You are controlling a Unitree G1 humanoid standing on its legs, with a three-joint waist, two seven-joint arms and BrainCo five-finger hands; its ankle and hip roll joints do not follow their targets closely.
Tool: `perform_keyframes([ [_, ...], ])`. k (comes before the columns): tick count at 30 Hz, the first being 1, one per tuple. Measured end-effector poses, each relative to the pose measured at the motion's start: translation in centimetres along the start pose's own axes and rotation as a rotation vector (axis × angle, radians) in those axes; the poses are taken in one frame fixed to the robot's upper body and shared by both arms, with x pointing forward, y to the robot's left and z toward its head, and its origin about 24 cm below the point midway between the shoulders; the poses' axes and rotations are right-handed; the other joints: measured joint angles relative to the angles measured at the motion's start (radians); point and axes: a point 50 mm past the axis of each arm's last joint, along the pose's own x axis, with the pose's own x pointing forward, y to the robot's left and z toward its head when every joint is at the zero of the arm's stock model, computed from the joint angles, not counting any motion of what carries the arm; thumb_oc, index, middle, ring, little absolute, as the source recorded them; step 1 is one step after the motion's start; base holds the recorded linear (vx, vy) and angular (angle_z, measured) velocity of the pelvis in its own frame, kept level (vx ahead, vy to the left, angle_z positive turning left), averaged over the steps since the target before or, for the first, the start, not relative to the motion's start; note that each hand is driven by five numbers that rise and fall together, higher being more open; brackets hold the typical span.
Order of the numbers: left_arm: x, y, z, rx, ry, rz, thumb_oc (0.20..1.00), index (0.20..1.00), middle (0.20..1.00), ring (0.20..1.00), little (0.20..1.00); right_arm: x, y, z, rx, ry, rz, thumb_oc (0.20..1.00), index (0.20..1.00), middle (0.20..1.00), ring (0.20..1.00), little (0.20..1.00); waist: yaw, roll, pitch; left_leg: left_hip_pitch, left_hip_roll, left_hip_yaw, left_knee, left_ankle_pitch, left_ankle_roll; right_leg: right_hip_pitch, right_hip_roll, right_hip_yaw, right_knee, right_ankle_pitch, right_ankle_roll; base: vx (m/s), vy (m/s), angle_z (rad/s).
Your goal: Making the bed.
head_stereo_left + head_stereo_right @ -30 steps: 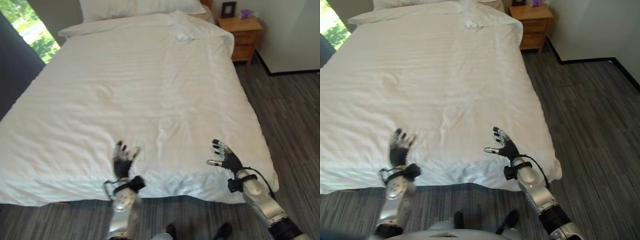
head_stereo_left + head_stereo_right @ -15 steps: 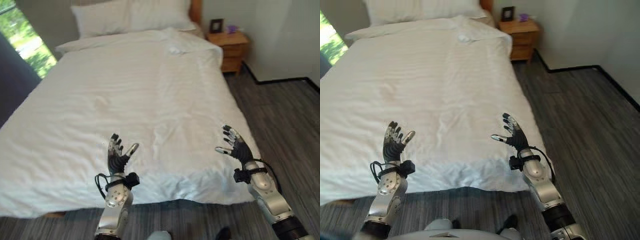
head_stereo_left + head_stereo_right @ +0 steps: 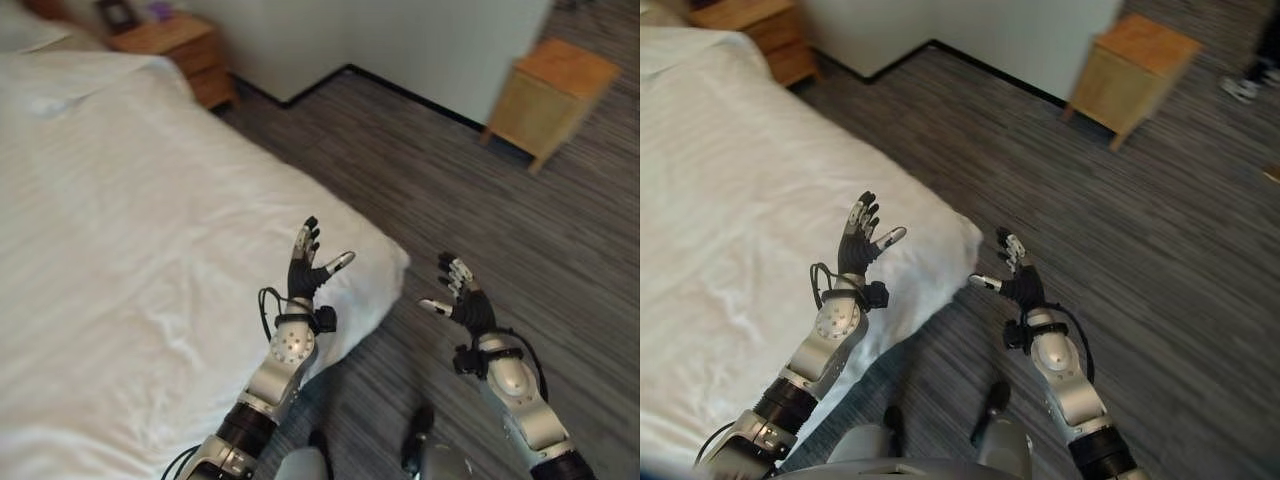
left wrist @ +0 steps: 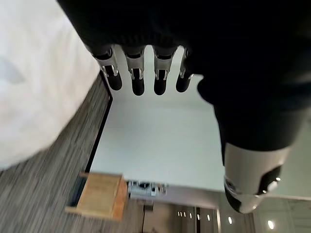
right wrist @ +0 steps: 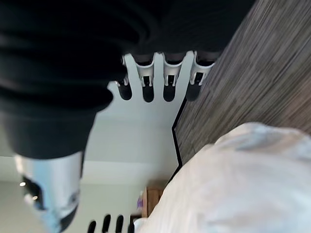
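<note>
Raising the left hand [image 3: 303, 272] at frame centre, fingers spread and holding nothing, over the corner of the white duvet [image 3: 120, 230]. Lifting the right hand [image 3: 462, 305] at lower right, fingers spread too, above the grey striped floor [image 3: 450, 190]. Filling the left half: the bed. Standing further off, a wooden nightstand [image 3: 185, 45] at upper left and a small wooden cabinet [image 3: 550, 90] at upper right.

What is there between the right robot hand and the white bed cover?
Only bare striped grey floor separates the right robot hand from the corner of the white bed cover. The left eye view shows this.
</note>
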Motion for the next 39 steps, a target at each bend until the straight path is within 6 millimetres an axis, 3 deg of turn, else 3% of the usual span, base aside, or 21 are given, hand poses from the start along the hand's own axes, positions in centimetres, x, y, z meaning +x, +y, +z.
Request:
perform_keyframes([
  [1,-0.1,-0.2,0.2,-0.018,-0.008,-0.001,1.0,1.0,1.0,1.0,1.0,0.1,0.0,0.0,-0.016,0.0,0.001,1.0,1.0,1.0,1.0,1.0,0.025,0.0,-0.002,0.014,0.025,0.044,-0.013,0.006,-0.004,0.016,-0.004,-0.023,0.123,-0.095,-0.012,-0.21,-0.022,-1.57],
  [2,-0.4,0.1,0.4,-0.017,-0.017,-0.002,1.0,1.0,1.0,1.0,1.0,0.8,0.4,0.9,-0.037,-0.041,0.023,1.0,1.0,1.0,1.0,1.0,0.073,-0.015,-0.005,0.028,0.05,0.114,-0.017,0.026,-0.034,0.079,-0.026,-0.12,0.154,-0.161,-0.02,-0.12,-0.07,-1.72],
  [5,-0.4,2.3,0.2,-0.02,0.005,0.068,1.0,1.0,1.0,1.0,1.0,3.2,2.2,3.5,-0.032,-0.154,0.087,1.0,1.0,1.0,1.0,1.0,0.135,-0.04,-0.004,0.051,0.068,0.215,-0.04,0.051,-0.065,0.235,0.037,-0.238,-0.15,-0.161,-0.004,-0.06,-0.139,-1.31],
  [7,-1.3,2.9,-0.7,-0.02,0.038,0.083,1.0,1.0,1.0,1.0,1.0,3.1,2.4,3.3,-0.03,-0.143,0.093,1.0,1.0,1.0,1.0,1.0,0.154,-0.051,0.001,0.034,0.101,0.239,0.037,0.056,-0.058,0.271,0.072,-0.216,-0.217,-0.128,-0.029,-0.06,-0.245,-0.42],
  [9,-1.6,2.9,-0.9,-0.025,0.049,0.081,1.0,1.0,1.0,1.0,1.0,3.2,2.2,3.3,-0.044,-0.144,0.093,1.0,1.0,1.0,1.0,1.0,0.178,-0.058,-0.001,0.009,0.121,0.218,0.107,0.079,-0.074,0.272,0.083,-0.193,-0.236,-0.125,-0.039,-0.15,-0.199,-0.4],
  [11,-1.7,3.5,-1.2,-0.023,0.057,0.108,1.0,1.0,1.0,1.0,1.0,3.8,2.2,3.1,-0.056,-0.134,0.101,1.0,1.0,1.0,1.0,1.0,0.233,-0.078,0.009,-0.126,0.199,0.097,0.39,0.095,-0.104,0.22,0.095,-0.196,-0.178,-0.153,-0.099,-0.18,-0.076,-0.84],
  [12,-1.8,4.2,-1.2,-0.021,0.059,0.129,1.0,1.0,1.0,1.0,1.0,3.9,2.4,3.1,-0.06,-0.132,0.111,1.0,1.0,1.0,1.0,1.0,0.264,-0.092,0.019,-0.238,0.225,0.016,0.541,0.137,-0.154,0.228,0.113,-0.183,-0.206,-0.137,-0.097,0.0,0.094,-0.71],
  [14,-2.3,4.5,-1.4,-0.028,0.068,0.149,1.0,1.0,1.0,1.0,1.0,3.8,2.6,3.2,-0.063,-0.134,0.129,1.0,1.0,1.0,1.0,1.0,0.261,-0.109,0.036,-0.261,0.161,-0.063,0.422,0.084,-0.212,0.227,0.122,-0.154,-0.249,-0.122,-0.093,0.18,0.205,-0.46],
  [15,-2.7,4.5,-1.7,-0.035,0.077,0.155,1.0,1.0,1.0,1.0,1.0,3.8,2.6,3.3,-0.069,-0.139,0.135,1.0,1.0,1.0,1.0,1.0,0.288,-0.107,0.049,-0.222,0.125,-0.072,0.227,0.092,-0.198,0.209,0.126,-0.112,-0.259,-0.118,-0.081,0.29,0.198,-0.76],
  [18,-2.6,4.0,-2.1,-0.058,0.091,0.162,1.0,1.0,1.0,1.0,1.0,3.8,2.7,2.8,-0.089,-0.113,0.172,1.0,1.0,1.0,1.0,1.0,0.303,-0.052,0.062,-0.19,0.153,0.07,-0.054,0.133,-0.146,0.238,0.188,-0.117,-0.302,-0.113,-0.072,0.41,0.296,-0.58],
  [20,-2.3,3.9,-2.2,-0.058,0.094,0.163,1.0,1.0,1.0,1.0,1.0,3.8,3.4,2.5,-0.072,-0.099,0.192,1.0,1.0,1.0,1.0,1.0,0.31,-0.052,0.066,-0.19,0.171,0.126,-0.121,0.151,-0.131,0.256,0.196,-0.123,-0.305,-0.116,-0.065,0.54,0.369,-0.25],
  [23,-2.4,4.2,-2.3,-0.048,0.098,0.171,1.0,1.0,1.0,1.0,1.0,3.6,4.6,1.9,-0.034,-0.073,0.218,1.0,1.0,1.0,1.0,1.0,0.358,-0.055,0.052,-0.131,0.142,0.053,-0.117,0.154,-0.127,0.293,0.171,-0.044,-0.304,-0.124,-0.042,0.28,0.195,-0.72],
  [25,-2.1,3.9,-1.9,-0.05,0.084,0.162,1.0,1.0,1.0,1.0,1.0,3.4,5.0,1.7,-0.034,-0.066,0.233,1.0,1.0,1.0,1.0,1.0,0.353,-0.051,0.033,-0.096,0.107,0.059,-0.114,0.211,-0.103,0.316,0.122,-0.051,-0.27,-0.134,0.013,0.3,0.266,-0.09],
  [27,-1.7,3.5,-1.6,-0.046,0.071,0.145,1.0,1.0,1.0,1.0,1.0,3.2,5.3,1.3,-0.034,-0.05,0.244,1.0,1.0,1.0,1.0,1.0,0.302,-0.059,0.036,-0.052,0.037,0.046,-0.119,0.196,-0.039,0.284,0.005,-0.063,-0.039,-0.156,0.067,0.34,0.346,0.63],
  [28,-1.5,3.2,-0.8,-0.05,0.036,0.124,1.0,1.0,1.0,1.0,1.0,2.9,5.6,1.1,-0.024,-0.045,0.25,1.0,1.0,1.0,1.0,1.0,0.266,-0.06,0.024,-0.016,0.005,0.027,-0.136,0.181,-0.013,0.261,-0.064,-0.069,0.083,-0.112,0.074,0.28,0.251,0.88],
  [30,-1.1,3.2,0.2,-0.032,-0.01,0.101,1.0,1.0,1.0,1.0,1.0,3.0,5.8,1.4,-0.01,-0.056,0.248,1.0,1.0,1.0,1.0,1.0,0.261,-0.086,0.016,0.02,-0.031,0.004,-0.149,0.163,0.013,0.203,-0.119,-0.04,0.246,-0.077,0.078,0.26,0.151,0.48],
  [31,-0.7,3.3,0.7,-0.019,-0.03,0.094,1.0,1.0,1.0,1.0,1.0,3.0,5.6,1.8,-0.005,-0.074,0.24,1.0,1.0,1.0,1.0,1.0,0.237,-0.084,0.013,0.031,-0.045,-0.034,-0.157,0.148,0.028,0.171,-0.112,-0.018,0.275,-0.106,0.104,0.36,0.125,0.58],
  [33,-0.3,3.2,1.2,-0.012,-0.053,0.082,1.0,1.0,1.0,1.0,1.0,3.3,5.4,2.6,-0.001,-0.116,0.232,1.0,1.0,1.0,1.0,1.0,0.179,-0.062,0.023,0.047,-0.045,-0.098,-0.172,0.142,0.036,0.129,-0.057,-0.001,0.199,-0.161,0.108,0.43,0.054,0.89],
  [35,-0.2,2.9,1.2,-0.019,-0.051,0.077,1.0,1.0,1.0,1.0,1.0,3.4,5.3,2.7,-0.003,-0.123,0.227,1.0,1.0,1.0,1.0,1.0,0.137,-0.047,0.029,0.073,-0.048,-0.145,-0.178,0.131,0.049,0.098,-0.007,-0.027,0.011,-0.154,0.099,0.5,0.033,0.84],
  [37,-0.3,2.9,0.5,-0.017,-0.023,0.077,1.0,1.0,1.0,1.0,1.0,3.5,5.1,2.9,0.0,-0.133,0.213,1.0,1.0,1.0,1.0,1.0,0.102,-0.037,0.03,0.091,-0.049,-0.19,-0.178,0.102,0.057,0.051,0.055,0.013,-0.236,-0.071,0.099,0.43,0.07,0.76],
  [39,-0.6,2.8,-0.3,-0.003,0.017,0.063,1.0,1.0,1.0,1.0,1.0,3.6,4.9,3.1,0.005,-0.141,0.192,1.0,1.0,1.0,1.0,1.0,0.083,-0.063,0.028,0.121,-0.084,-0.199,-0.178,0.09,0.041,-0.007,0.027,-0.012,-0.337,0.012,0.096,0.39,0.093,0.68],
])
